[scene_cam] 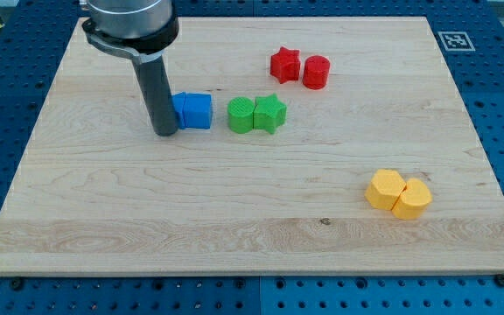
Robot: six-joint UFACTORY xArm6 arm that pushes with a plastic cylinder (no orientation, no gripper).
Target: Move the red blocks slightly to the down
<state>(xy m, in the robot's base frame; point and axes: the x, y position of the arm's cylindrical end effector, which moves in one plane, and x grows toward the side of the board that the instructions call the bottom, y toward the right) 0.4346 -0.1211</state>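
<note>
Only the one camera view here, so here goes. The two red blocks sit near the view's top, a bit right of centre: a red star block (284, 64) on the left and a red cylinder block (316, 72) right beside it, touching or as good as. As a pair their long axis runs left-right across the view, with the cylinder sitting a hair lower. The star's points go out all round, so I can't call a real heading for it, and the cylinder stands upright with its round face up.

My tip (164, 133) is down on the counter (234, 219) well to the view's left of the reds, right against the left side of a pair of blue blocks, a pointed one partly hidden by the rod and one that looks roughly cube-shaped. No jaws on this tool at all, it's just a plain dark rod, so there's nothing to be apart or together.

Just right of the blue ones, a green cylinder block (241, 115) and a green star block (270, 113) sit touching. Down at the lower right, two yellow blocks (398, 193) are pressed together.

The counter is a pale wooden board with visible grain, lying on a blue perforated base (484, 35). A small black-and-white marker tag (453, 40) is by the board's top-right corner.
</note>
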